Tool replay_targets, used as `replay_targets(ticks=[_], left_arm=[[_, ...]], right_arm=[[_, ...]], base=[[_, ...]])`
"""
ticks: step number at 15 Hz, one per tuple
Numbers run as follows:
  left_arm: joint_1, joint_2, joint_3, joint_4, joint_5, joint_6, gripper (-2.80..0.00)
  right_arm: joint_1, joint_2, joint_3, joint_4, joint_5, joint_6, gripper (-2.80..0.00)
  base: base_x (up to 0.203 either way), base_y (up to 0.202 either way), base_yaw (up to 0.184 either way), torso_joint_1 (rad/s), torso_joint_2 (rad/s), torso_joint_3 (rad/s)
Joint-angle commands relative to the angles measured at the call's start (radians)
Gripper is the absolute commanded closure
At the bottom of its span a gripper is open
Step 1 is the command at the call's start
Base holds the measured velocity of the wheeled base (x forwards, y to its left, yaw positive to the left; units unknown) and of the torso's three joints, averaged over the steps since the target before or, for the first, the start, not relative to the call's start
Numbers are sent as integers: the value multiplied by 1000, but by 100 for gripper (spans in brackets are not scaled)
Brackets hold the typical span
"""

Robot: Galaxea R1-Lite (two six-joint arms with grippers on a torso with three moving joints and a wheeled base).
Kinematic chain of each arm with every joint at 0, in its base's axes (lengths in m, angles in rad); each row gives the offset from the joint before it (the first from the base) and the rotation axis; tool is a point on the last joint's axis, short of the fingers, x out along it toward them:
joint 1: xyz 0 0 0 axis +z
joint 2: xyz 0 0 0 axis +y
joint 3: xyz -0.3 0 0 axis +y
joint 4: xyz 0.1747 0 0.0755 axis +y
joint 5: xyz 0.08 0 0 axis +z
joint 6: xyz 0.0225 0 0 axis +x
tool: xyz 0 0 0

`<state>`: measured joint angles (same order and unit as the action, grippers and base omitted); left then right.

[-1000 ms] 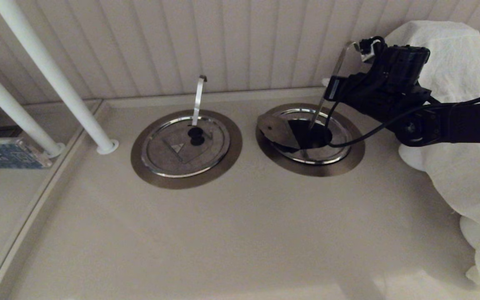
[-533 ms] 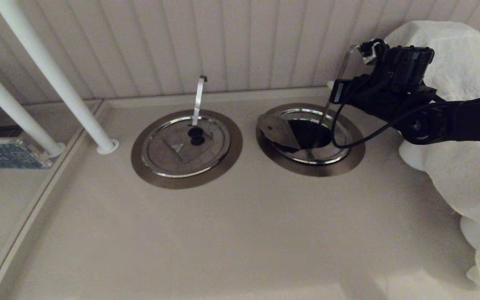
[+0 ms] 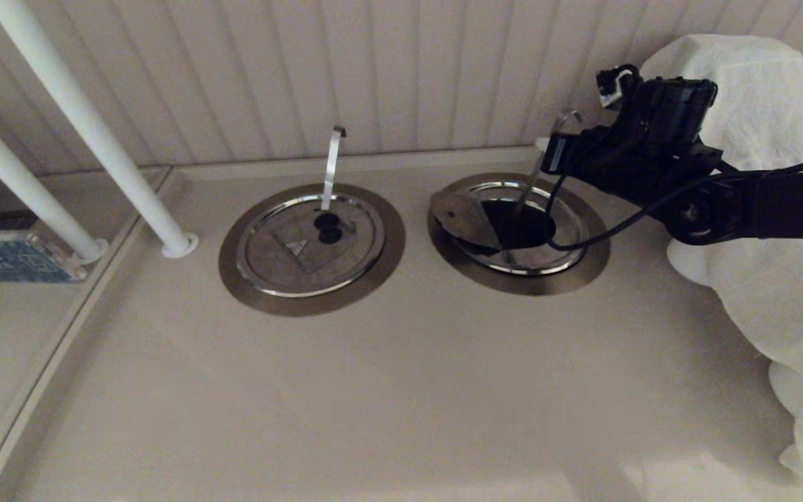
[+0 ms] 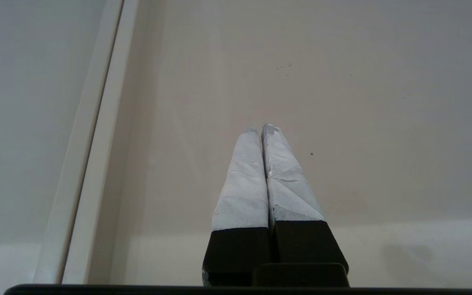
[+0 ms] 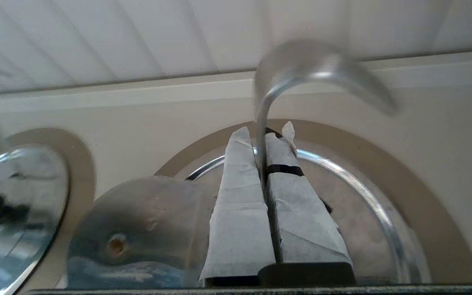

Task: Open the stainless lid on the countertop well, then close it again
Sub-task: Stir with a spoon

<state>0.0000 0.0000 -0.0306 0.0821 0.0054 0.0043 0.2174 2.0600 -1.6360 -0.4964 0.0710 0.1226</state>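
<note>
Head view shows two round wells set side by side in the pale surface (image 3: pixel 373 390), each framed by a wide bronze ring. The right tool (image 3: pixel 548 155) hangs over the right-hand one, the countertop well (image 3: pixel 520 224), its taped fingers (image 5: pixel 240 196) pressed together on the slanted steel strip (image 3: pixel 537 171), just below the strip's hooked top end. The stainless lid (image 3: pixel 461 216) is tipped up and swung toward the left side of its ring, so the dark hole shows beside it; its near edge seems to rest on the bronze ring (image 3: pixel 583 268), though the exact contact is hard to read. The twin lid (image 3: pixel 311 244) lies flat and shut in its own ring, well apart, with its own near-vertical strip (image 3: pixel 332 164) standing by its black knob. The left tool (image 4: pixel 262 172) is parked over bare surface, fingers together on nothing.

As a judgement, the lid is rigid polished steel: moderately heavy for its thin form, hard, and slippery against taped fingers. The strip is thin and springy, so it may flex or twist while it is moved, and a narrow pinch could slide along it. The hooked end gives a natural stop against slipping, which makes the present hold sensible. Lowering should be slow, since steel dropped on the ring would clatter and might sit crooked.
</note>
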Motion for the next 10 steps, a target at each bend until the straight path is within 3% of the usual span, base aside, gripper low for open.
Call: replay_targets(ticks=[1, 4, 10], left_arm=[[0, 0, 0, 1, 1, 0, 0], [0, 0, 0, 1, 1, 0, 0], [0, 0, 0, 1, 1, 0, 0]], right_arm=[[-10, -13, 8, 2, 7, -6, 0], [-29, -4, 8, 19, 4, -68, 0], [-13, 27, -12, -3, -3, -52, 0]], base=[[0, 0, 0, 0, 0, 0], [0, 0, 0, 0, 0, 0], [0, 0, 0, 0, 0, 0]])
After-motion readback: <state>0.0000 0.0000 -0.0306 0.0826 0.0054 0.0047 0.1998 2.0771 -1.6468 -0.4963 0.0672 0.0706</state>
